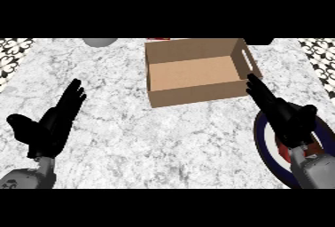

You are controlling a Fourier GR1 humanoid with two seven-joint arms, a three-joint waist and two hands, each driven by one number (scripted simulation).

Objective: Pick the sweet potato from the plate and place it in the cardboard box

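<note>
Marble counter (163, 146), head view | cardboard box (196, 95) stood open at far centre | blue-rimmed plate (262, 146) lay near right, mostly hidden under right hand (285, 117) | right hand released, straight fingers reaching to box's near-right corner | sweet potato lay on the plate, partly visible under right hand | left hand (56, 119) rested open, near left

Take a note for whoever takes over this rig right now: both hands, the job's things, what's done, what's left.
Left hand: open, resting at the left of the counter, holding nothing.
Right hand: open, fingers straight, above the plate, fingertips by the cardboard box at its near right corner.
Cardboard box: open, nothing visible inside.
Sweet potato: partly visible on the plate, under the right hand.
Done: nothing evident. Left: grasp the sweet potato, place it in the box.
</note>
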